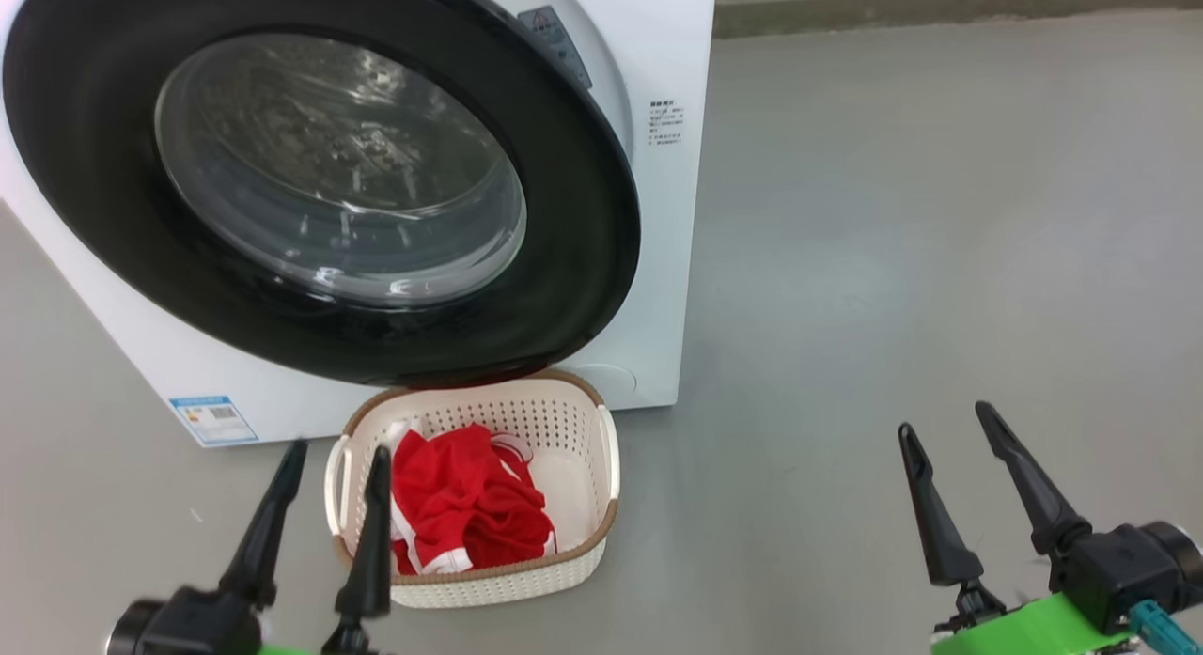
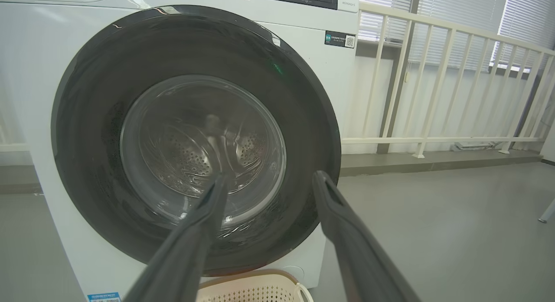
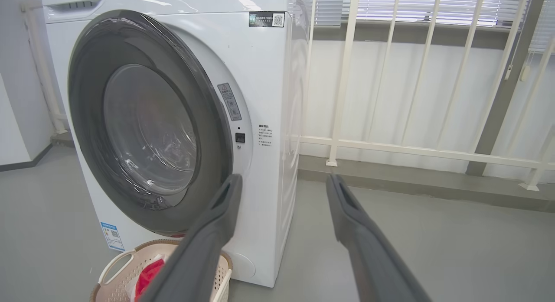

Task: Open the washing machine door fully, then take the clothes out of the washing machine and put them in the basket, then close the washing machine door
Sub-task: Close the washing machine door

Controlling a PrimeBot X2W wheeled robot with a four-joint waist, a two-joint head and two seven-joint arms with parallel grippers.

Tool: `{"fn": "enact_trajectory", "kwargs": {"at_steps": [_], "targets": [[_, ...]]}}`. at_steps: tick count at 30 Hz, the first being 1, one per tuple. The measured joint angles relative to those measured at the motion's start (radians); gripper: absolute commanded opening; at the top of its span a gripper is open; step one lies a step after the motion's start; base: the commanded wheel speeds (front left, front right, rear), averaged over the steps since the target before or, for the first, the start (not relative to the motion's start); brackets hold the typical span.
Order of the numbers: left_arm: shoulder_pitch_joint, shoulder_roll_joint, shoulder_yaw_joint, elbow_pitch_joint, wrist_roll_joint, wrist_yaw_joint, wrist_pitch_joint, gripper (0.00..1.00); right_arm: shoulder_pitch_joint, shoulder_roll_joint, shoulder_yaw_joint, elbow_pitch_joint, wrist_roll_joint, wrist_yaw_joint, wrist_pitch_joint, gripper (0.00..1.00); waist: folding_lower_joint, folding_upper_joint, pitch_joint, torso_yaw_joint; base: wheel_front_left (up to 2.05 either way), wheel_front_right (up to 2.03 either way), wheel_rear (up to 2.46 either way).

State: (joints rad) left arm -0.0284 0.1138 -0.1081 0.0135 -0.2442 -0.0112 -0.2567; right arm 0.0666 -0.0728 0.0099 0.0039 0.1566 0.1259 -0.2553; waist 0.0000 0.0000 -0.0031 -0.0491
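I had the left end effector low at the lower left of the head view. Its two dark fingers were spread wide and empty, aimed up at the washing machine door. One finger crossed in front of the left rim of the basket. The right end effector hung over bare floor, well right of the washing machine, likewise wide and holding nothing. The door stood partly open, swung out from the machine's front. The basket stood on the floor at the machine's foot, just under the door's lower edge. The red clothes were bundled inside, toward its left. A white railing ran along the wall beyond.
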Motion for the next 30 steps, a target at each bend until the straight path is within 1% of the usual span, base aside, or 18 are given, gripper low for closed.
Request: {"fn": "enact_trajectory", "kwargs": {"at_steps": [1,4,5,9,15,19,26,29,30], "targets": [[0.014,0.0,0.007,-0.002,0.002,-0.008,0.0,1.0,0.006,0.004,-0.002,-0.002,-0.001,0.0,0.0,1.0,0.0,0.0,-0.004,-0.001,0.0,0.0,0.0],[0.055,0.0,0.021,-0.004,0.031,-0.01,0.0,1.0,0.018,0.013,-0.005,-0.007,-0.011,0.0,0.0,1.0,0.0,0.0,-0.014,-0.005,0.0,0.0,0.0],[0.068,0.0,0.025,-0.006,0.041,-0.017,0.0,1.0,0.021,0.013,-0.007,-0.009,-0.013,0.0,0.0,1.0,0.0,0.0,-0.018,-0.006,0.0,0.0,0.0],[0.107,-0.003,0.043,-0.017,0.052,-0.026,0.0,1.0,0.043,0.017,-0.018,-0.014,-0.028,0.0,0.0,1.0,0.0,0.0,-0.03,-0.008,0.0,0.0,0.0],[0.155,-0.016,0.081,-0.024,0.065,-0.026,0.0,1.0,0.056,0.021,-0.026,-0.021,-0.044,0.0,0.0,1.0,0.0,0.0,-0.043,-0.009,0.0,0.0,0.0],[0.158,-0.03,0.098,-0.024,0.068,-0.027,0.0,1.0,0.057,0.021,-0.025,-0.025,-0.054,0.0,0.0,1.0,0.0,0.0,-0.047,-0.01,0.0,0.0,0.0],[0.177,-0.038,0.113,-0.023,0.079,-0.052,0.0,1.0,0.08,0.025,-0.026,-0.035,-0.054,0.0,0.0,1.0,0.0,0.0,-0.052,-0.008,0.0,0.0,0.0],[0.177,-0.04,0.116,-0.022,0.087,-0.053,0.0,1.0,0.08,0.026,-0.026,-0.035,-0.054,0.0,0.0,1.0,-0.0001,0.0,-0.053,-0.007,0.0,0.0,0.0],[0.177,-0.041,0.119,-0.022,0.094,-0.061,0.0,1.0,0.08,0.027,-0.026,-0.035,-0.053,0.0,0.0,1.0,0.0,0.0,-0.053,-0.006,0.0,0.0,0.0]]}}
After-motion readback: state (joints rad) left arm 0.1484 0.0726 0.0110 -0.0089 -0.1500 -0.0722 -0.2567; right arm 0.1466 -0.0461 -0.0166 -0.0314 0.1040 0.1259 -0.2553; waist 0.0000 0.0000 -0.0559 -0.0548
